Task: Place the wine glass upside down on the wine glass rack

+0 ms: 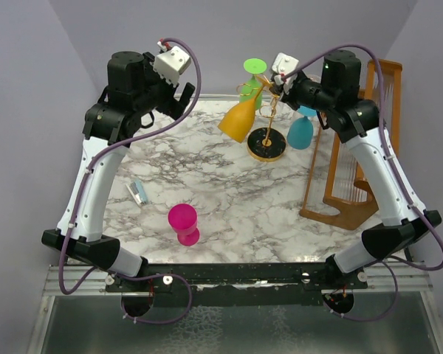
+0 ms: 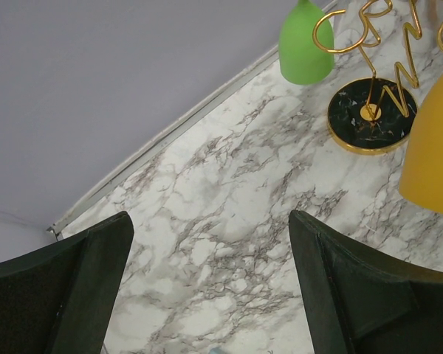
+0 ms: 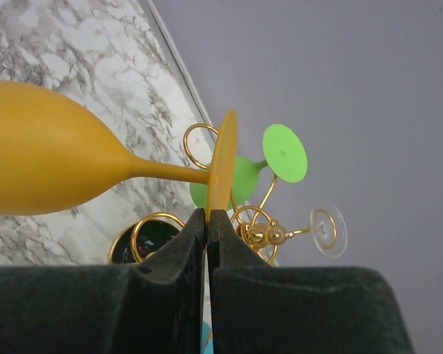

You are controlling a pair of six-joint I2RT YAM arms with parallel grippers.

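Observation:
My right gripper (image 3: 207,214) is shut on the edge of the round foot of a yellow wine glass (image 3: 44,158). The glass (image 1: 238,120) hangs tilted, bowl down and to the left, beside the top of the gold wine glass rack (image 1: 266,144). The rack's ringed arms (image 3: 266,232) lie just behind the glass foot. In the top view the right gripper (image 1: 278,82) is at the rack's top. My left gripper (image 2: 210,221) is open and holds nothing, above bare marble at the back left (image 1: 179,102). The rack's black base (image 2: 371,114) and the yellow bowl (image 2: 434,158) show at its right.
A green glass (image 1: 252,85) and a blue glass (image 1: 301,131) hang upside down on the rack, and a clear glass foot (image 3: 328,228) shows there too. A pink glass (image 1: 183,223) stands upright near the front. A brown wooden frame (image 1: 354,169) stands at the right. A small grey object (image 1: 137,192) lies at the left.

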